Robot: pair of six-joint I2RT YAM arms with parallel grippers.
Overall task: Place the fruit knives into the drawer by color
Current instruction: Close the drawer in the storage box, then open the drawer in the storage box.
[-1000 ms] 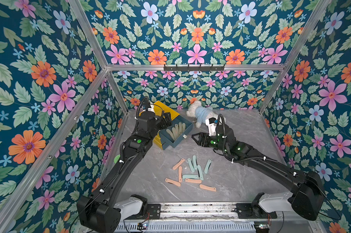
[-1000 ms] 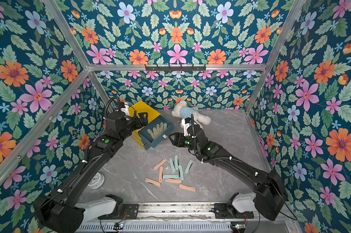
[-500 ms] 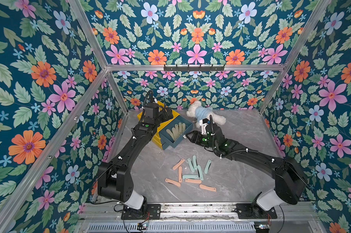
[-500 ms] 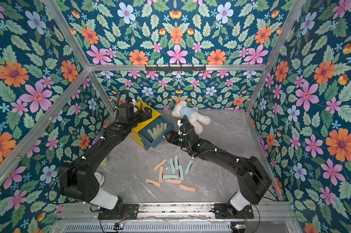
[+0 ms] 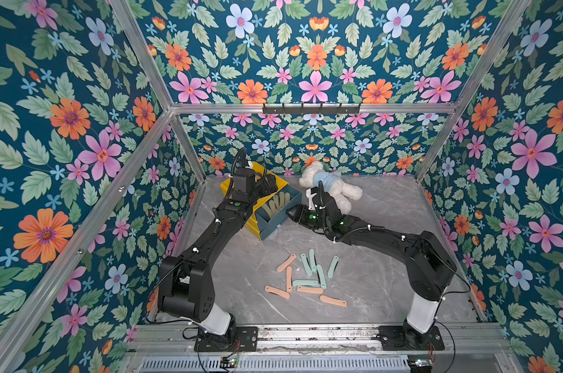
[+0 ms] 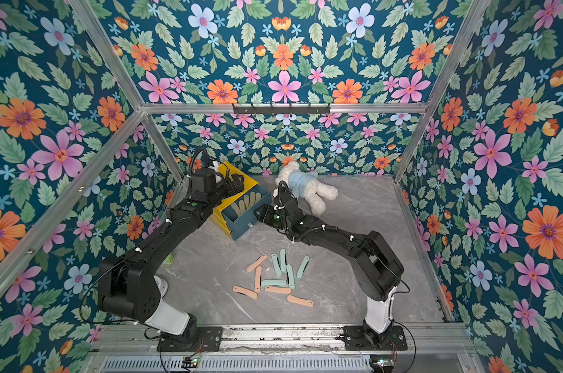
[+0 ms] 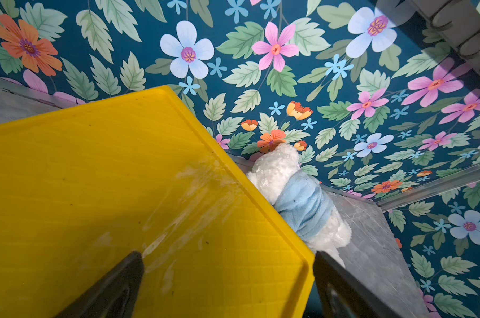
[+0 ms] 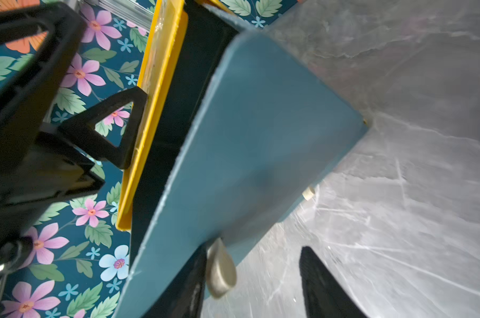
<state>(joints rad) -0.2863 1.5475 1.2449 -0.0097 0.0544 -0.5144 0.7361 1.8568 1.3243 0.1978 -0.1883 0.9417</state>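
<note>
Right gripper nearer drawer; ten loose knives

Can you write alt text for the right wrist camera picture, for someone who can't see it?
A blue drawer, pulled out of a yellow box, fills the view; its small silvery knob sits against one side of the open right claw. The left claw is at the box's rim, and a grey marbled table lies behind.
</note>
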